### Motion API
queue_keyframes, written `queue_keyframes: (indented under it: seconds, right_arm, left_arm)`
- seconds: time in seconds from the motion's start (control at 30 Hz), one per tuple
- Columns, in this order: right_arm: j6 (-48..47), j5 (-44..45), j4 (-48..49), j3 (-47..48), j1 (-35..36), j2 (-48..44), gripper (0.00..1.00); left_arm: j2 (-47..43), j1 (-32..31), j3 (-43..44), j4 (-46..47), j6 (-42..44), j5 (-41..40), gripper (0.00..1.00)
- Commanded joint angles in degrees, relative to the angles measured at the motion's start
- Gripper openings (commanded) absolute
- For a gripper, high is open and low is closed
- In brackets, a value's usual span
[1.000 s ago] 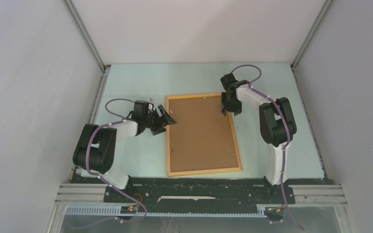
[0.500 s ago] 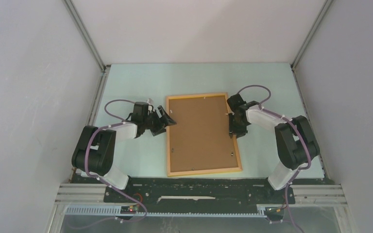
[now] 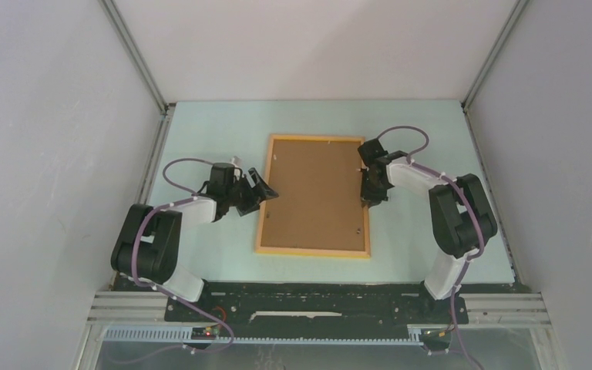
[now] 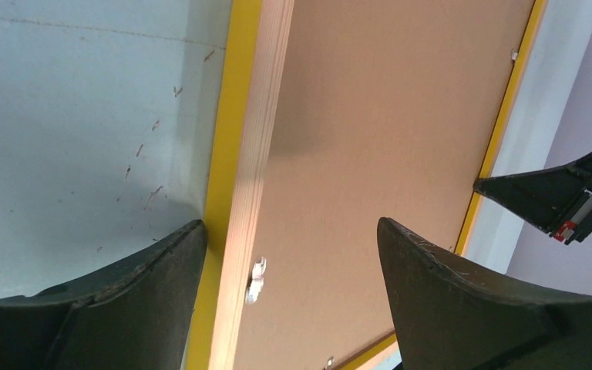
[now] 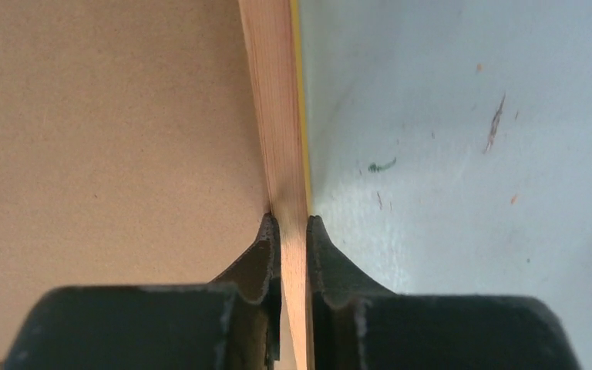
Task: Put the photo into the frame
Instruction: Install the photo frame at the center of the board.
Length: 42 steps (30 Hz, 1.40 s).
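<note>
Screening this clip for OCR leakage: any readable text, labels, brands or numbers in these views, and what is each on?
No text can be read in any view.
The red-and-white tag on the right gripper, seen in the left wrist view, is too small to read.
The frame and backing board show no print, brand or number.

We see a pale green worktop [image 3: 200, 123] with the frame [image 3: 312, 251] on it, back up, brown backing board [image 3: 316, 193] seated inside the frame's yellow rim. Small scuff marks [image 5: 497, 116] on the worktop just right of the frame, more just left. Can't tell if frame sits fully flat.
</note>
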Motion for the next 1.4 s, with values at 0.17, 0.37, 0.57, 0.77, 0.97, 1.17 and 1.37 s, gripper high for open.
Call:
queue_keyframes:
  seconds: [0.17,0.37,0.57,0.77,0.97,1.17,1.37]
  right_arm:
    - [0.5,1.9,-1.0,1.4,2.5,-2.6,0.62]
    - [3.0,2.3,-3.4,-7.0,6.8,-10.8,0.69]
    - [5.8,2.0,-2.8,-11.8,9.3,-15.2,0.68]
    - [6.3,0.5,0.0,-11.7,10.3,-12.9,0.67]
    - [7.0,1.3,0.4,-10.3,11.2,-9.5,0.67]
    - [7.1,5.1,-0.8,-10.3,11.8,-7.9,0.53]
    - [7.1,5.3,-0.8,-10.3,11.9,-7.6,0.3]
  left_arm:
    - [-1.5,-0.5,-1.1,1.2,0.0,-0.4,0.83]
    - [-1.4,-0.6,-1.3,1.6,-0.1,-0.2,0.83]
    - [-1.4,-0.6,-1.3,1.8,0.0,0.0,0.83]
    - [-1.1,-0.5,-1.1,1.7,-0.2,0.2,0.83]
    - [-1.1,-0.5,-1.2,1.6,-0.2,0.2,0.83]
    - [-1.1,-0.5,-1.2,1.8,-0.2,0.2,0.83]
    - [-1.2,-0.6,-1.2,1.7,-0.2,0.3,0.83]
